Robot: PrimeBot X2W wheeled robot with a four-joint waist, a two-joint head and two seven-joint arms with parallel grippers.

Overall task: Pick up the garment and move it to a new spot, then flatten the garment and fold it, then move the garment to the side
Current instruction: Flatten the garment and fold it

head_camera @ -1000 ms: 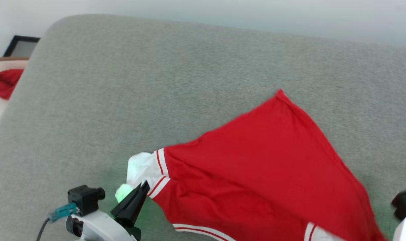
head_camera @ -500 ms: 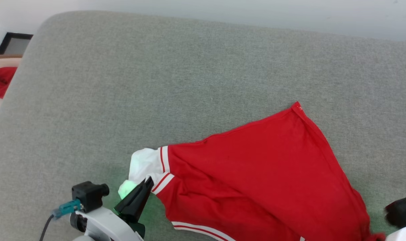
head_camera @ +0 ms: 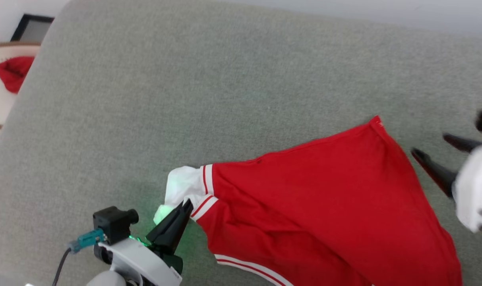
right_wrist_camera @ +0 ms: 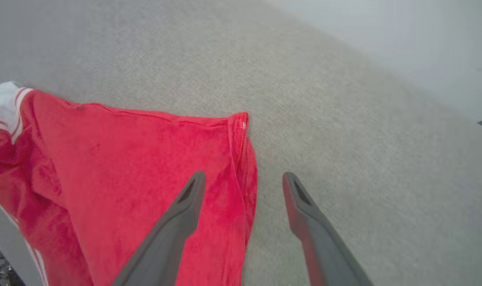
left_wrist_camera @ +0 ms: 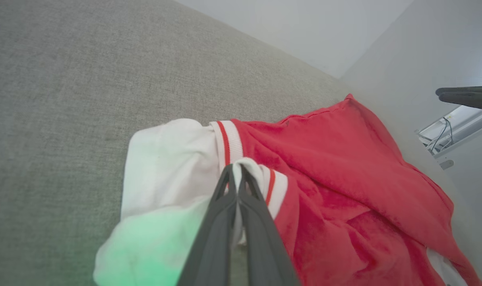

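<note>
Your right gripper [head_camera: 429, 143] has come up from the near right edge of the head view, where half a second ago you saw just its dark block. It hangs at the right, level with the garment's [head_camera: 324, 198] far corner. The head camera has shifted a little too, so judge that move against the cloth. The two fingers stand well apart, holding nothing, and point left. In the right wrist view the right gripper [right_wrist_camera: 244, 174] straddles the garment's [right_wrist_camera: 125, 159] right edge just near of the hem corner [right_wrist_camera: 241, 119], one finger over red cloth and one over the grey cushion [right_wrist_camera: 364, 159]. You cannot tell whether they touch.

Your left gripper [head_camera: 187, 204] stays clamped on the cloth at the near left. In its wrist view the left gripper's [left_wrist_camera: 235, 171] fingers are pressed together on a fold of the white sleeve [left_wrist_camera: 169, 159], right at the red-and-white striped trim. A green glow falls on the sleeve beside them.

You see the garment [left_wrist_camera: 336, 167] lying on the grey cushion [head_camera: 185, 99] in the near right part of the head view. Its long axis runs from the white sleeve [head_camera: 183, 184] at the left toward the right. The hem corner [head_camera: 378, 119] points far and right, and the hem falls away toward the near right.
</note>
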